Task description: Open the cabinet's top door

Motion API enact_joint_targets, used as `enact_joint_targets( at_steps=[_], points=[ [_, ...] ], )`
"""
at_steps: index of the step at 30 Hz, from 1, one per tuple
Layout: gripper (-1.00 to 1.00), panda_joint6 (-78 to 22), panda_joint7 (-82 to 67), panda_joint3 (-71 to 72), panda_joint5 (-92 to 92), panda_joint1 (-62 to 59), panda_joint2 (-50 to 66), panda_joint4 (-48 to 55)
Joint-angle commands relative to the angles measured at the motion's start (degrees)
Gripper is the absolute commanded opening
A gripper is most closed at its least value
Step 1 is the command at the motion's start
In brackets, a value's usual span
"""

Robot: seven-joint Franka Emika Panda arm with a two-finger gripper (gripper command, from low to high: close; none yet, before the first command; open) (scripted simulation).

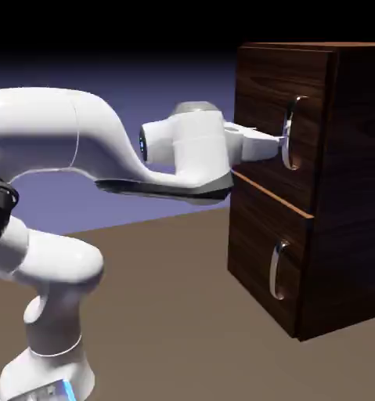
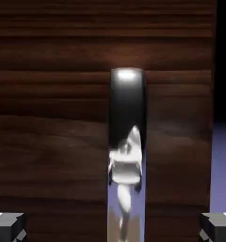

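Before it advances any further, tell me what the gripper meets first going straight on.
Probably the top door's handle, which runs between the open gripper's fingertips; how much gap remains, or whether they already touch it, is unclear.

Arm glossy white (image 1: 49,129), segments rounded and smooth, thin seam lines ringing the casing. Behind the gripper (image 1: 278,146), a dark grey strip edges the white shell; farther back, black joint ring, base with bright blue patch. Fingertips (image 2: 8,227) grey, blocky, bevelled.
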Motion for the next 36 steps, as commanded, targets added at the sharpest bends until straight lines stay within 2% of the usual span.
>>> enact_joint_targets(
  at_steps=[1,7,8,28,36],
  points=[
    [0.0,0.0,0.4,-0.1,-0.5,0.1,-0.1,0.1],
    [0.0,-1.4,2.8,-7.4,-3.3,10.2,5.4,7.7],
    [-1.0,-1.4,2.8,-7.4,-3.3,10.2,5.4,7.7],
    [-1.0,-12.2,2.3,31.0,22.7,-27.8,4.3,-10.6],
    [-1.0,-23.5,-6.9,44.0,42.6,-31.5,-2.8,-17.8]
  ],
)
